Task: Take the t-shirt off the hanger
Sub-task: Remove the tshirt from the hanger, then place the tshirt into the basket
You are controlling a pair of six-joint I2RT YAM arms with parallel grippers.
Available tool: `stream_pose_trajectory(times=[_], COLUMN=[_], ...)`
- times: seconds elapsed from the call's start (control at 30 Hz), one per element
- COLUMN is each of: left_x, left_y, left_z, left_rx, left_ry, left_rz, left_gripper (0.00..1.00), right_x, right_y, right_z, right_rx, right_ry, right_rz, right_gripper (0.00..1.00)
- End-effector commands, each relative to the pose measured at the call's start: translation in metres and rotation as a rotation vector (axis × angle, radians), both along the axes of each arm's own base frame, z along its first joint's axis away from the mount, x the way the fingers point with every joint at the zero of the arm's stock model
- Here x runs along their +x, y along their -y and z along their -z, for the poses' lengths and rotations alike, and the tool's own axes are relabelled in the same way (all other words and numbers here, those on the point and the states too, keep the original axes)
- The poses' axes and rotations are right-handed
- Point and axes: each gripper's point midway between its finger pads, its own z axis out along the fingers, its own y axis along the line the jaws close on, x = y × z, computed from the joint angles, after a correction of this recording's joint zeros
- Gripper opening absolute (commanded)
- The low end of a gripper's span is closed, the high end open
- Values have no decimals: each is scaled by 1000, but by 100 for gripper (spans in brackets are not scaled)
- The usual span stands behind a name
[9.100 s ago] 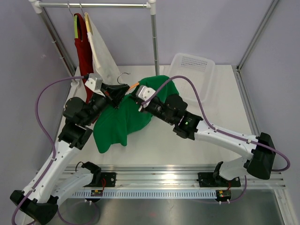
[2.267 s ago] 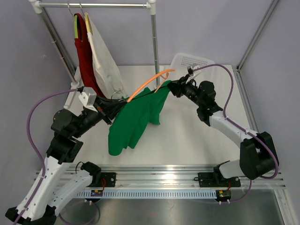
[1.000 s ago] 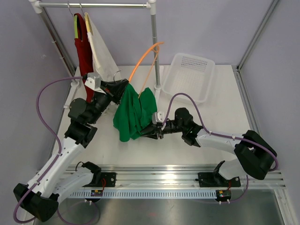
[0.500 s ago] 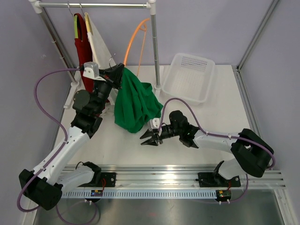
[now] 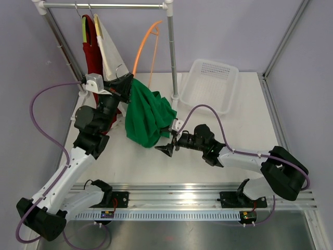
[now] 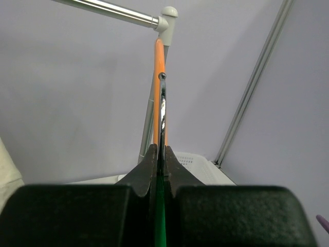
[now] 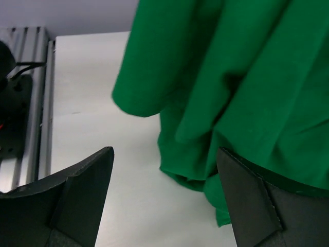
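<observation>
**Q:** Where is the t-shirt, and why is it held so high?

**A:** The green t-shirt (image 5: 148, 115) hangs in a bunched drape from the orange hanger (image 5: 141, 46), left of centre. Its lower folds come close to the worktop (image 5: 244, 120), and I cannot tell whether they touch it. I hold the hanger raised so that the cloth hangs free and its own weight draws it off.

**Q:** What carries the hanger?

**A:** My left tool (image 5: 129, 82) does, clenched on the hanger at its neck. In the left wrist view the fingers (image 6: 144, 172) press together on the metal hook wire, with the orange arm rising beyond them and a sliver of green below. The hanger tilts up toward the rail (image 5: 104, 5), near the red garment (image 5: 92, 52) and the pale garment (image 5: 110, 52) hanging there.

**Q:** And the right side?

**A:** My right tool (image 5: 165, 148) is spread wide and grasps nothing. It sits low, just beside the shirt's bottom edge and pointing at it. The right wrist view shows green folds ahead of both fingers, apart from them.

**Q:** How far along is the task?

**A:** I judge the shirt partly off. One orange arm stands bare above the cloth, but the fabric gathers at the neck by the left tool. The next move calls for a grip on the hem and a pull downward, away from the hook. The collar could snag as it goes. The basket (image 5: 193, 96) stands well apart at the rear right.
</observation>
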Motion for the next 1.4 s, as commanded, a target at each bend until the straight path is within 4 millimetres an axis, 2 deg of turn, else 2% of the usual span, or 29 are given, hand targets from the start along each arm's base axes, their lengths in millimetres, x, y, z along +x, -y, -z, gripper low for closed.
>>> stream_pose_trajectory(times=[0.0,0.1,0.13,0.2,0.23,0.3,0.43,0.57,0.6,0.63,0.7,0.73,0.8,0.83,0.87,1.03,1.07,1.13,1.17,1.23,1.27,1.33,1.37], left_x=[-30,-37,-36,-42,-44,-47,-52,-56,-57,-57,-57,-57,-56,-56,-55,-49,-49,-48,-47,-43,-43,-43,-44], left_y=[-9,-9,-10,-7,-8,-11,-15,-15,-14,-14,-14,-14,-14,-13,-14,-14,-15,-13,-14,-19,-20,-23,-25], left_z=[-42,-41,-38,-38,-37,-37,-35,-34,-35,-34,-34,-34,-33,-35,-34,-37,-38,-39,-40,-41,-40,-41,-43], left_rx=[-70,-54,-44,-29,-27,-26,-20,-21,-22,-19,-19,-21,-23,-30,-30,-61,-62,-59,-54,-63,-60,-60,-64], left_ry=[136,128,119,125,124,128,127,132,133,135,135,139,140,150,152,188,192,196,198,193,192,197,201], left_rz=[31,42,38,62,62,53,44,59,61,64,63,61,63,64,59,45,41,41,37,2,-3,-20,-27], left_gripper=[0,0,0,0,0,0,0,0,0,0,0,0,0,0,0,0,0,0,0,0,0,0,0], right_x=[31,36,39,45,49,54,56,51,48,47,44,44,40,36,32,-17,-29,-47,-59,-72,-81,-87,-89], right_y=[9,8,6,1,-2,-3,-5,-20,-23,-25,-29,-31,-33,-34,-34,-40,-39,-38,-35,-30,-26,-22,-18], right_z=[-61,-76,-74,-85,-81,-88,-93,-92,-93,-92,-91,-88,-85,-84,-83,-63,-52,-47,-35,-30,-16,-4,9], right_rx=[169,212,207,228,224,253,285,265,265,263,261,256,251,250,249,206,178,162,133,118,85,58,30], right_ry=[76,95,92,103,102,123,139,142,147,144,144,141,143,146,151,192,186,201,182,174,147,127,107], right_rz=[201,221,223,239,250,282,292,234,213,205,183,180,158,143,128,-53,-92,-148,-195,-244,-279,-293,-290], right_gripper=[89,89,89,89,89,89,89,89,86,80,61,34,12,0,0,0,0,0,0,0,0,0,0])
